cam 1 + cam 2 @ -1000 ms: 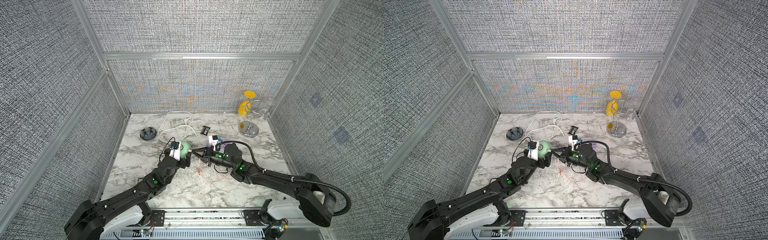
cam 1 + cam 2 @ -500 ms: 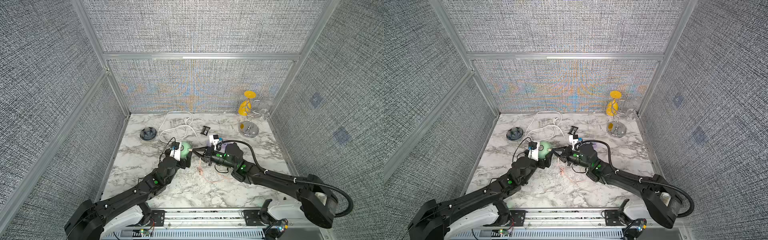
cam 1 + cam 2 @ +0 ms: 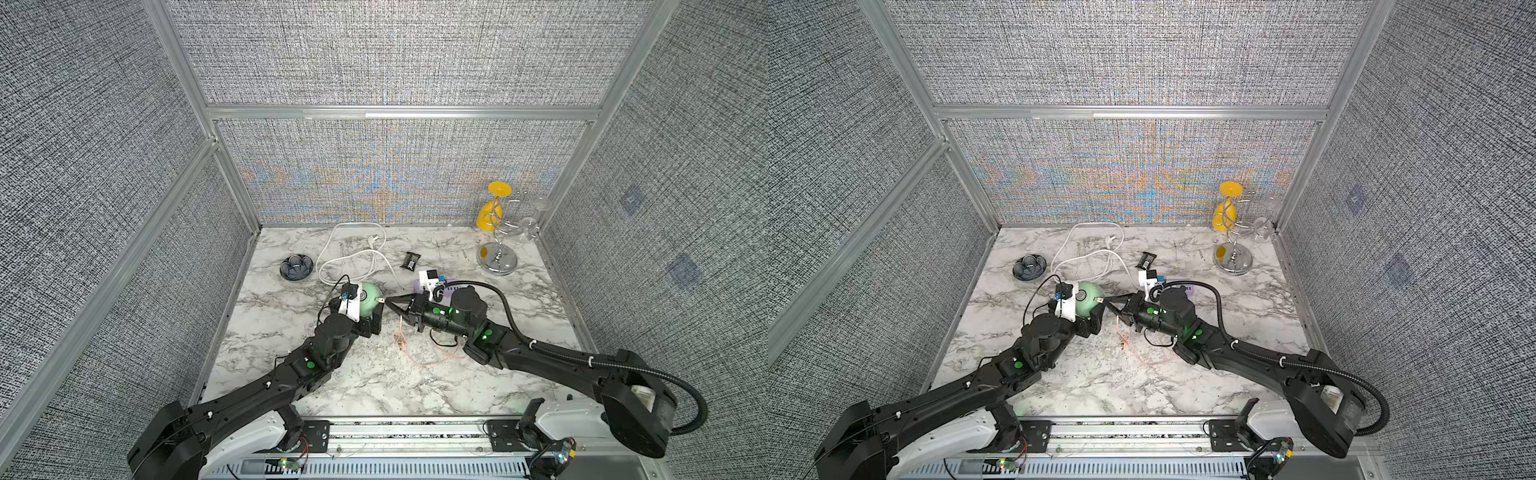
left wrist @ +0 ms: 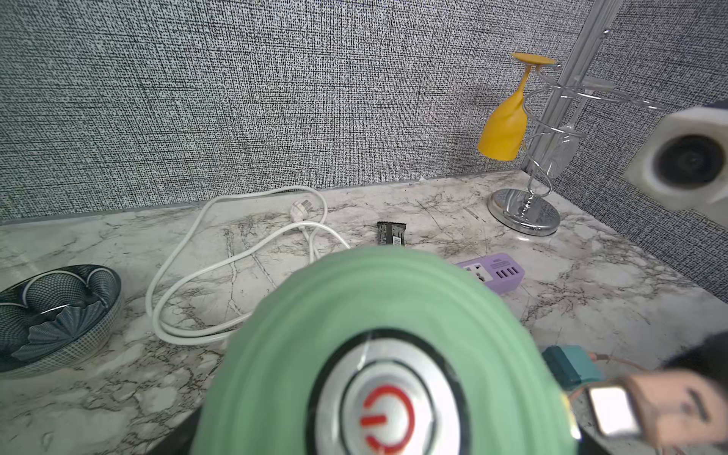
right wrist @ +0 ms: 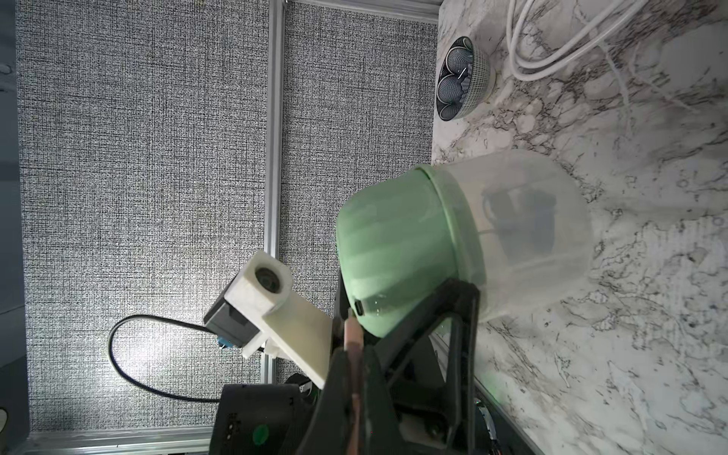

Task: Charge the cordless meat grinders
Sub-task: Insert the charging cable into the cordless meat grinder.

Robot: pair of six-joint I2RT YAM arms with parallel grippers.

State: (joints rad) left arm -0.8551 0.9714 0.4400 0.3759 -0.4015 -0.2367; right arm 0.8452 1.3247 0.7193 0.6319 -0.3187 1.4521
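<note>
Top views: the cordless meat grinder (image 3: 368,297) is held tilted above the marble table (image 3: 374,386), left of centre and in front of the coiled white cord (image 3: 353,257). My left gripper (image 3: 361,312) reaches in from the near side, spread wide around the body, which I read as a grip that holds it clear of the table. My right gripper (image 3: 392,302) points at the grinder's right flank and is almost touching it. A thin copper-coloured cable (image 3: 419,359) trails from it across the marble.

Left wrist view: the green dome (image 4: 394,315) with its red power symbol fills the frame, so it sits squarely between my jaws. The charging plug (image 4: 612,409) shows at the dome's edge, metal end toward it. A teal cube charger (image 4: 571,364) lies just behind the plug, and a purple power strip (image 4: 496,272) lies further back.

Right wrist view: my right gripper (image 5: 352,354) is clenched on the plug (image 5: 350,333), held edge-on. The plug tip is just short of the charging port (image 5: 359,306) low on the dome. One left finger (image 5: 453,311) presses at the seam above the clear cup; the other is hidden.

Judgement: insertion is not yet done, and the plug looks slightly off the slot.
</note>
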